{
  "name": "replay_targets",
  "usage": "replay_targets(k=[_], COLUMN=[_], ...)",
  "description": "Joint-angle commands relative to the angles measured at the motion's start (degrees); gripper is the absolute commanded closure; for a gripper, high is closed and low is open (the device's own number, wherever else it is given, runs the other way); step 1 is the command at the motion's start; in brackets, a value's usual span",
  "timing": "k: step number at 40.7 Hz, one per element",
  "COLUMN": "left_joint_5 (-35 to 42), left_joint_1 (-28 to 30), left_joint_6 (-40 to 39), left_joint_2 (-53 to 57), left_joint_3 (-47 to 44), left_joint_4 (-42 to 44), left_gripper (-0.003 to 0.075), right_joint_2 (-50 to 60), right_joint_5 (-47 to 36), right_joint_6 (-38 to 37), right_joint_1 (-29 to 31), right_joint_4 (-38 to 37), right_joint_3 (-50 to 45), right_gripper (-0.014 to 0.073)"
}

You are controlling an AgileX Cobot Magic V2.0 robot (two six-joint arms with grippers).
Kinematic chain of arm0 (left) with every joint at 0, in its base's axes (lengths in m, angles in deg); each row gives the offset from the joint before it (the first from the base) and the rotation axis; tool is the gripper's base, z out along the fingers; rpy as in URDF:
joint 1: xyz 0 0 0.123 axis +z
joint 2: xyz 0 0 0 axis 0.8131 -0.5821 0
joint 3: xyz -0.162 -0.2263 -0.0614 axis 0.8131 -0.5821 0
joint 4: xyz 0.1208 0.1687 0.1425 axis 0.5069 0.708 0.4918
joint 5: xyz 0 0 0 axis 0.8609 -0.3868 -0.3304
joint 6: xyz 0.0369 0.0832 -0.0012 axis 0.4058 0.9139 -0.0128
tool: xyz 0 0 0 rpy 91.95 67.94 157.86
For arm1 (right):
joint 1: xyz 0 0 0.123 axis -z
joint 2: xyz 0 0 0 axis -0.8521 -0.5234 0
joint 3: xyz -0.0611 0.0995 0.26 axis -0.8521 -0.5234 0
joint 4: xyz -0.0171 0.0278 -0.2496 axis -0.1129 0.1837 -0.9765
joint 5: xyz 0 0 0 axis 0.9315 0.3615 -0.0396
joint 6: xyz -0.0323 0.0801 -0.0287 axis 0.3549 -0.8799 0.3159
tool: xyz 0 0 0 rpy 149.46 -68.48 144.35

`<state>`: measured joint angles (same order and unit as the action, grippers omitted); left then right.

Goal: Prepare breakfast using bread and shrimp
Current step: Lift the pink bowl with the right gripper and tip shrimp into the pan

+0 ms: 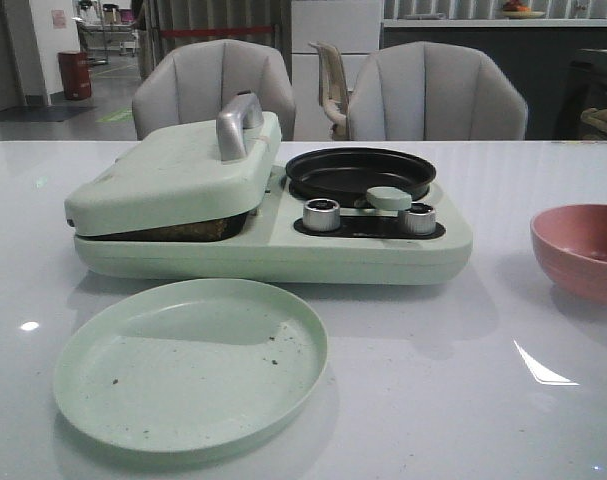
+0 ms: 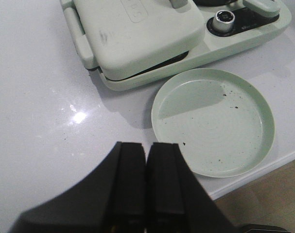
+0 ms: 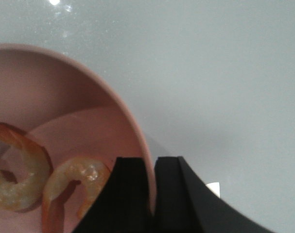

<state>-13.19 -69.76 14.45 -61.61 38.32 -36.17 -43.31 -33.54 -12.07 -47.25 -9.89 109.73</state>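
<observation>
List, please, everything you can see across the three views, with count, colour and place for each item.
Breakfast maker: one, pale green, centre of the table, its lid lowered over something brown that is mostly hidden.
Frying pan: one, black, on the maker's right half, nothing in it.
Knobs: two, silver, on the maker's front panel.
Plate: one, pale green, in front of the maker, bare but for dark crumbs.
Bowl: one, pink, at the table's right edge.
Shrimp: two visible, orange, inside the bowl.
Chairs: two, grey, behind the table.
Table: one, white and glossy.
Left gripper: black, jaws closed, above the table near the plate.
Right gripper: black, jaws nearly together at the bowl's rim.
</observation>
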Motion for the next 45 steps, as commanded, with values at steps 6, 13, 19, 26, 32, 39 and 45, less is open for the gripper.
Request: replay_targets(k=[6,13,19,26,32,39,45], left_joint_5=[3.85,3.85,3.85,3.85,3.85,3.77,3.77], left_joint_1=[-0.45,-0.45,-0.45,-0.45,-0.45,-0.45,-0.45], left_joint_6=[-0.44,-0.44,-0.44,-0.44,-0.44,-0.44,-0.44], left_joint_2=[0.27,0.27,0.27,0.27,0.27,0.27,0.27], left_joint_3=[1.55,1.55,1.55,1.55,1.55,1.55,1.55], left_joint_4=[-0.87,-0.87,-0.87,-0.87,-0.87,-0.87,-0.87], left_gripper=[0.0619,0.0619,0.0619,0.0619,0.0619,0.0619,0.0619], right_joint_2=[2.73,2.94,2.75,1.00,-2.48,-7.32,-10.23], right_joint_5=[-0.82,1.81,3.91,7.59,14.24,21.55,24.07], right_joint_6=[1.28,1.70,-0.79,-8.85,-16.92,-27.95,-30.95], right_joint_1=[-1.73,-9.60,-17.12,-25.82,-33.47,-39.22,-41.90], right_joint_4=[-2.18,-12.20,-20.21,-35.66,-56.40,-78.16,-85.88], right_joint_3=[5.43,14.61,24.08,34.90,41.00,44.14,44.14], right_gripper=[0.0550,0.0550,0.0550,0.0550,0.0550,0.0550,0.0550])
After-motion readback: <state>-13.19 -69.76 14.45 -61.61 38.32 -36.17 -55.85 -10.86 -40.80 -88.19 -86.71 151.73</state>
